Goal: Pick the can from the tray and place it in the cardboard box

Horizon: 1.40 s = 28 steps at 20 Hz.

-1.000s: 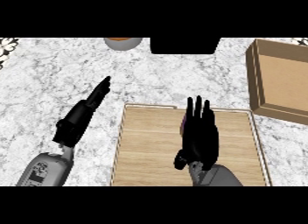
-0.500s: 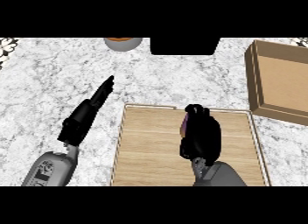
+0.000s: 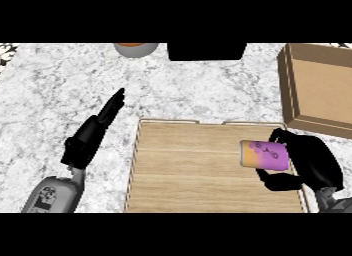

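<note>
The can is in the right hand, over the right side of the tray. The black fingers and thumb curl round it from the right: one part hooks over its top edge and another closes under its lower edge. The can lies sideways, its orange end facing left and its purple patterned side facing up. Whether it touches the tray's wooden floor or hangs just above it cannot be told from this view.

The tray is a pale wooden rectangle with a thin raised rim, lying in the lower middle of the marble counter. No other thing shows on its wood.

The box stands open at the upper right, beyond the tray's far right corner and near the right hand, though apart from it. Its brown floor shows between low walls.

The left hand is over the counter just left of the tray. Its fingers are straight and close together, pointing away up the view and holding nothing. Its grey forearm enters from the lower left.

At the far edge are 2 more things: a grey bowl with an orange inside, and to its right a black block.
</note>
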Each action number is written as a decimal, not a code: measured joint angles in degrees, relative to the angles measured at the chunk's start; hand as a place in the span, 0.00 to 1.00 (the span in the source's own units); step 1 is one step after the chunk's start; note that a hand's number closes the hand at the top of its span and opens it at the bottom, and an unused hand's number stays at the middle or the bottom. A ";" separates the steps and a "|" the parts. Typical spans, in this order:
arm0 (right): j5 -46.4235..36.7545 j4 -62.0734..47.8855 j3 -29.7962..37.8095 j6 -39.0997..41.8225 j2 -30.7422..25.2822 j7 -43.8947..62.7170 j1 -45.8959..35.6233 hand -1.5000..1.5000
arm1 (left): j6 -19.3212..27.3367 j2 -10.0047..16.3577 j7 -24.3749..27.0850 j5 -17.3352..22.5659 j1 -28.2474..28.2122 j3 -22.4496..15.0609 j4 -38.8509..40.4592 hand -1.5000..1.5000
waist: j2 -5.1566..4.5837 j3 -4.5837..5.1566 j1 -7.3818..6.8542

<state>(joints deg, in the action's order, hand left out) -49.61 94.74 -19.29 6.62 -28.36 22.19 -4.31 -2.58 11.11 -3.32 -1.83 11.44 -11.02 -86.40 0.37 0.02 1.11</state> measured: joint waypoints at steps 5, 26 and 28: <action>2.63 -3.86 9.13 -8.80 -8.84 -15.78 4.74 1.00 | -0.66 0.29 -0.64 0.23 -0.50 0.38 -1.32 0.50 | -0.19 -0.06 -0.25; 33.63 28.71 46.57 4.35 -15.46 -15.72 16.25 1.00 | -1.56 -1.82 -1.08 -1.82 -0.65 1.20 -1.36 0.50 | -0.17 0.02 -0.21; 34.84 27.95 48.61 5.66 -15.63 -13.36 14.10 1.00 | -2.35 -1.64 -1.68 -1.47 0.06 1.85 -1.42 0.50 | -0.23 0.03 -0.50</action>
<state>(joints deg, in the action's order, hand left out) -14.78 122.69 29.32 12.28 -43.99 8.83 9.79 -4.93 9.47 -5.00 -3.30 11.50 -9.17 -87.82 0.14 0.04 0.61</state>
